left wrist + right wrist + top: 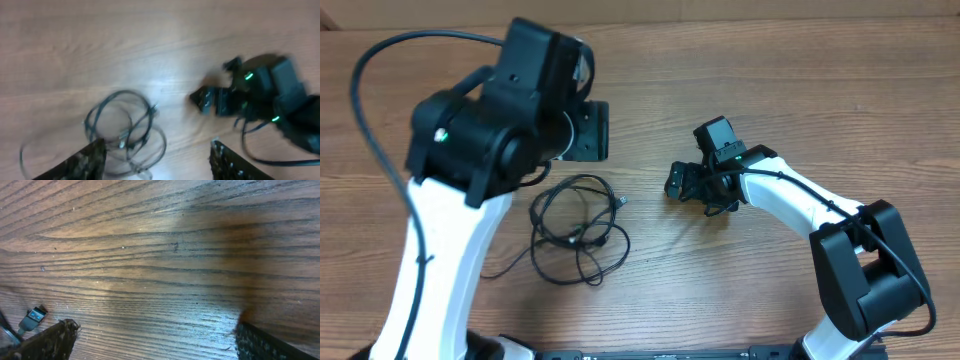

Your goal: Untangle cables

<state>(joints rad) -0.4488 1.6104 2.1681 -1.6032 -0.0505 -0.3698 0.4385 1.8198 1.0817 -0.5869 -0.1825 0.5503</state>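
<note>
Left arm (pixel 445 250): white link rises from the near-left edge into a bulky black wrist housing (pixel 520 95) that leans toward the centre.

Left gripper (pixel 156 147): pointed downward. Its two fingers (pixel 90 160) are spread apart with nothing between them.

Right arm (pixel 790 195): white link reaches from a black shoulder block (pixel 865 270) at near right toward the centre, with a green light (pixel 729 155) lit on the wrist.

Right gripper (pixel 678 182): held low and aimed left. Its fingers (pixel 50 342) are set wide and grip nothing.

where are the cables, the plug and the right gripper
cables (pixel 576 237): overhead, the knot in the middle of the bundle
plug (pixel 34 316): right wrist, its body
right gripper (pixel 675 182): overhead, between its fingertips
</note>
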